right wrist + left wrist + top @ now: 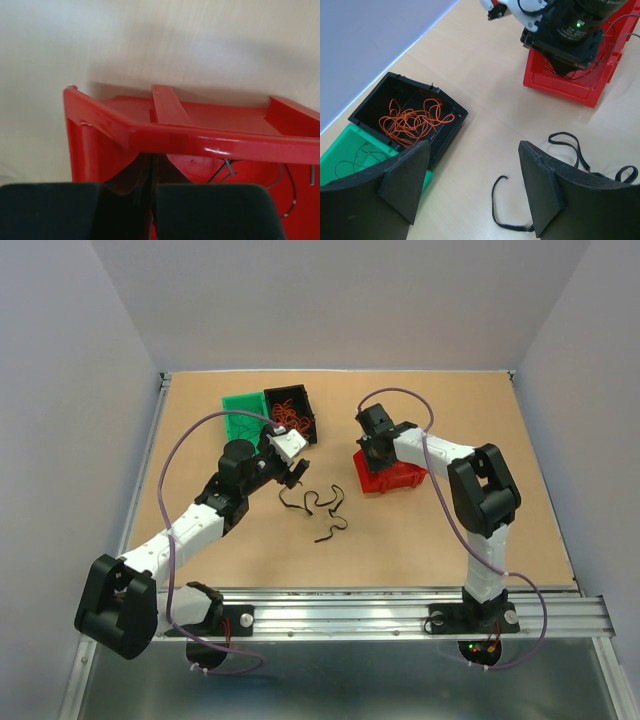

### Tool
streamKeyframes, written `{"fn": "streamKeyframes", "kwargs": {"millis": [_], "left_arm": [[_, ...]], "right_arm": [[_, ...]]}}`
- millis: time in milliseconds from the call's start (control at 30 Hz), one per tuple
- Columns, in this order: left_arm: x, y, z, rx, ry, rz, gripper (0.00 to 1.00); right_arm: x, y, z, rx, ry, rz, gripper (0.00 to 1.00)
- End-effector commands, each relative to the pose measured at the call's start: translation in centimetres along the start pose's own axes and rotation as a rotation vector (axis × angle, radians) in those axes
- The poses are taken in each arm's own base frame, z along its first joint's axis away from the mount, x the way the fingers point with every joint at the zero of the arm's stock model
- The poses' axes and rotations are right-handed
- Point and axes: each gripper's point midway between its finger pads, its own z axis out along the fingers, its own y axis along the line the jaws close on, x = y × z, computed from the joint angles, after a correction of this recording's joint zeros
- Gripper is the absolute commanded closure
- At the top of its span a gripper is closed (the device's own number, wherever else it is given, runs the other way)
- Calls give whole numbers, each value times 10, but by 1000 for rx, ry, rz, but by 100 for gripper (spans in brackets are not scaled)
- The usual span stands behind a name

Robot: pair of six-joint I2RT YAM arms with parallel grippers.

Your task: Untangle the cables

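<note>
Orange cables lie tangled in the black bin with no clear long axis, while wavy black cables trail flat on the counter, strung from far left to near right. My left fingers hang spread wide and empty above them on a diagonally outstretched arm. My right fingers, on an arm folded at the elbow, are pressed together with nothing visible between them over the red bin.

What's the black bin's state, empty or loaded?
Loaded. The black bin holds a tangled bunch of orange wires, seen in the left wrist view. The top view shows the same orange clump inside it.
</note>
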Motion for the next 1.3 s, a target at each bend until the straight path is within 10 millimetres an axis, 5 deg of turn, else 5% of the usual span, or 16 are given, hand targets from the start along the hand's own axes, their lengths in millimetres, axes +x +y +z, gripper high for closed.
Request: {"fn": "streamKeyframes", "kwargs": {"millis": [0,133,233,400,633,733,900,1133,1267], "left_arm": [[-22,6,2,-8,-61,27,18],[-22,5,1,-6,-61,29,17],[-22,5,2,-6,-60,29,18],[-22,6,1,-8,-61,29,18],[-23,6,0,-8,-65,32,18],[-24,6,0,-10,-66,30,17],[-23,6,0,-9,-65,30,17],[-23,6,1,-7,-64,31,18],[-24,5,0,-6,-66,32,17]], "right_arm": [[-4,-5,3,17,16,-18,99],[0,-6,13,35,33,-12,98],[-13,-6,3,32,-2,5,85],[-49,-8,-45,-1,-133,46,66],[-57,-18,-94,-4,-227,116,47],[-54,-25,-105,21,-246,147,39],[-34,-24,-122,12,-252,172,42],[25,-31,-131,61,-234,264,42],[29,-38,-143,61,-346,386,42]]}}
